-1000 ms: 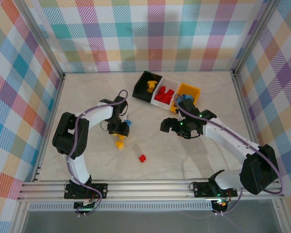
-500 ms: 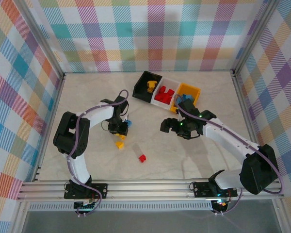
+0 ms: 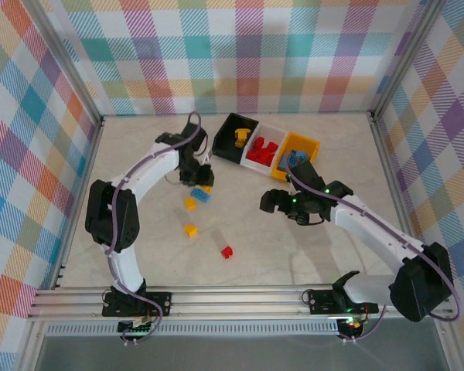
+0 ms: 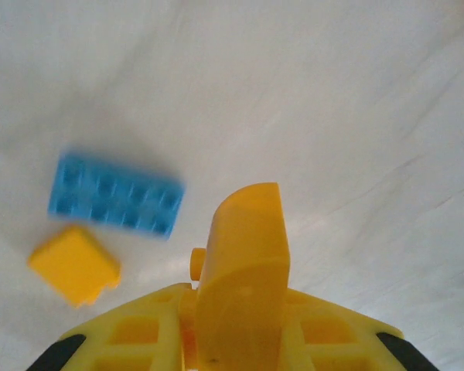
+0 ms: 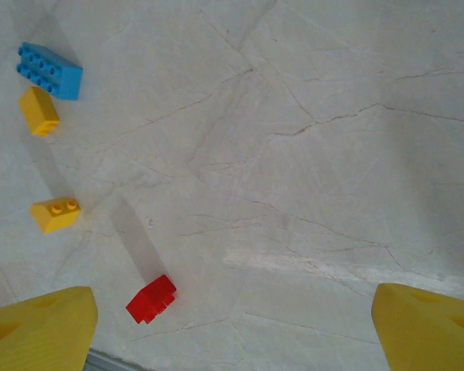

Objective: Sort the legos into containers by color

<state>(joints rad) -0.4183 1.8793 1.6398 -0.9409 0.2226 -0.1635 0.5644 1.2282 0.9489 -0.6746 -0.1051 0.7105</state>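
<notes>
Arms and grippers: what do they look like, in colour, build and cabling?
The left arm and right arm both have white links, bulky black joint housings and a lilac cable running along them. A green light glows near the right arm's wrist. The fingers are bright yellow plastic; the left gripper has black patches at its outer corners.

Three small open-top plastic bins: one black bin (image 3: 226, 139), one white bin (image 3: 273, 133), one orange-yellow bin (image 3: 306, 144). Four small studded plastic bricks lie loose on the table (image 3: 309, 247): one blue brick (image 3: 202, 195), two yellow bricks (image 3: 190, 203) (image 3: 190, 229), one red brick (image 3: 226, 251). A third yellow brick (image 4: 243, 255) sits between the left fingers (image 4: 317, 332).
</notes>
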